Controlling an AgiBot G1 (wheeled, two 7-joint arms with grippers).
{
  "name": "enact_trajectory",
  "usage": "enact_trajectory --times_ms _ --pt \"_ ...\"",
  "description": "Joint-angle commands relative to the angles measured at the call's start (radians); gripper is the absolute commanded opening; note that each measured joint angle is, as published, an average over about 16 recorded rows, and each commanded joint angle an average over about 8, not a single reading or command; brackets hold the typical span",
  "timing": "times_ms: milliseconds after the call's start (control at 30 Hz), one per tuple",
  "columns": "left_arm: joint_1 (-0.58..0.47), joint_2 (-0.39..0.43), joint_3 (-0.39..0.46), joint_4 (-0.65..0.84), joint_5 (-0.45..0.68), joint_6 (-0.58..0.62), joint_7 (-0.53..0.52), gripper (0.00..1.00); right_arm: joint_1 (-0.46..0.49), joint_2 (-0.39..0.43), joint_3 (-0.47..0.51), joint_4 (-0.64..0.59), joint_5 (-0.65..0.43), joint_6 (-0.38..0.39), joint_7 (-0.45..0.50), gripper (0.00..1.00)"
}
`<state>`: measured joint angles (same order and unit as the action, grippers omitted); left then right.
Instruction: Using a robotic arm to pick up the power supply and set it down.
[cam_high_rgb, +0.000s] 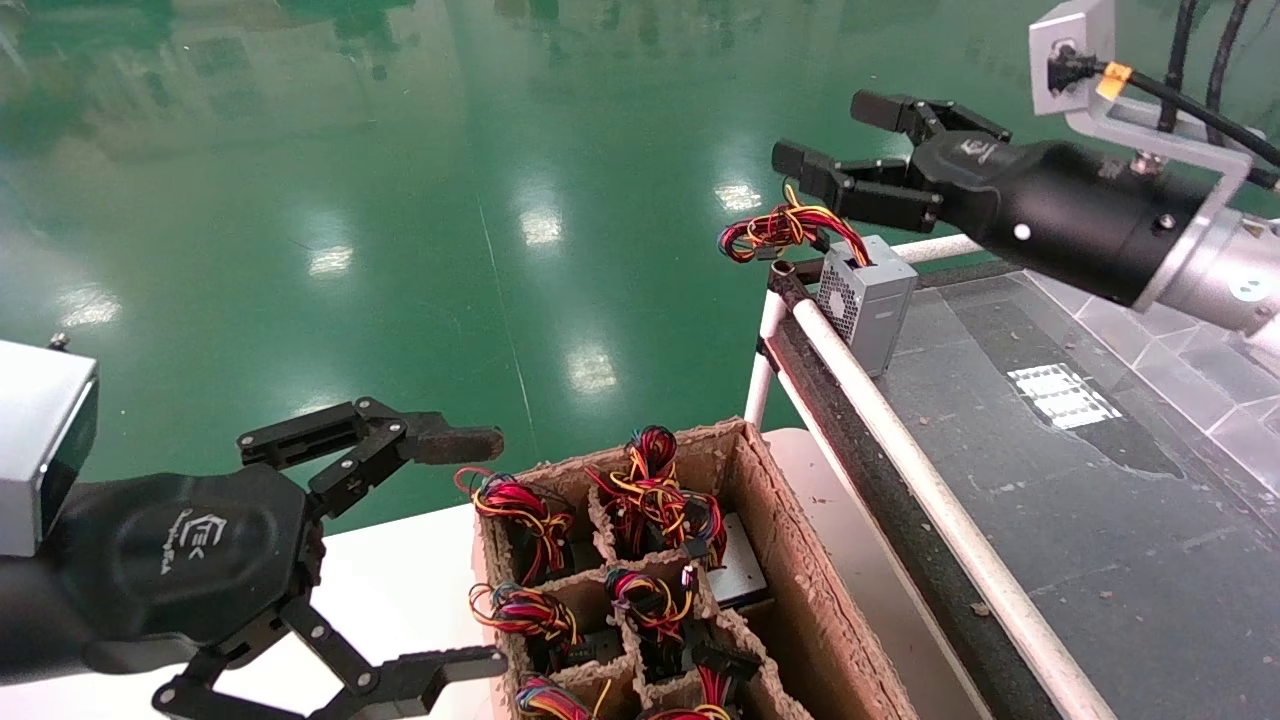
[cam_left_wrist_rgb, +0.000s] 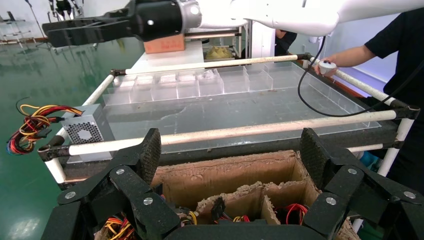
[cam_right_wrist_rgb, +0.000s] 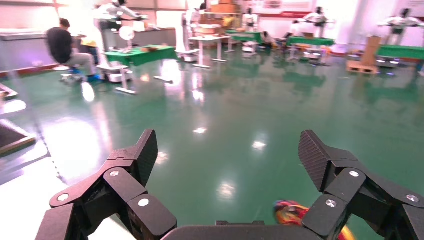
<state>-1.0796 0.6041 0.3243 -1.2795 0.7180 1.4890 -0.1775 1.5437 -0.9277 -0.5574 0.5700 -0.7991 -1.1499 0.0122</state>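
Observation:
The power supply (cam_high_rgb: 868, 300), a small silver-grey box with a perforated vent face, stands at the far corner of the dark bench (cam_high_rgb: 1050, 520). Its red, yellow and black wires (cam_high_rgb: 780, 228) hang out past the edge. My right gripper (cam_high_rgb: 825, 132), on the robotic arm with the yellow-tagged cable, hovers open just above the wires, holding nothing. The left wrist view shows the power supply (cam_left_wrist_rgb: 85, 131) with that gripper (cam_left_wrist_rgb: 75, 30) above it. In the right wrist view only the wire bundle (cam_right_wrist_rgb: 295, 212) shows below the open gripper (cam_right_wrist_rgb: 227, 142). My left gripper (cam_high_rgb: 490, 550) stays open beside the carton.
A brown cardboard carton (cam_high_rgb: 800, 600) with dividers holds several more wired units on the white table (cam_high_rgb: 400, 580). A white pipe rail (cam_high_rgb: 900, 440) edges the bench. Clear plastic trays (cam_left_wrist_rgb: 200, 85) sit across the bench, and a person (cam_left_wrist_rgb: 390, 45) stands at its right end in the left wrist view.

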Motion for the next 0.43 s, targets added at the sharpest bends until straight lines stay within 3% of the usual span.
enact_trajectory --times_ms 33,433 --pt "0.000 0.000 0.000 0.000 0.000 0.000 0.000 1.00 -0.028 0.019 0.017 0.043 0.004 -0.021 0.010 1.00" --pt "0.000 0.000 0.001 0.000 0.000 0.000 0.000 1.00 -0.174 0.118 0.103 0.265 0.025 -0.128 0.065 1.00"
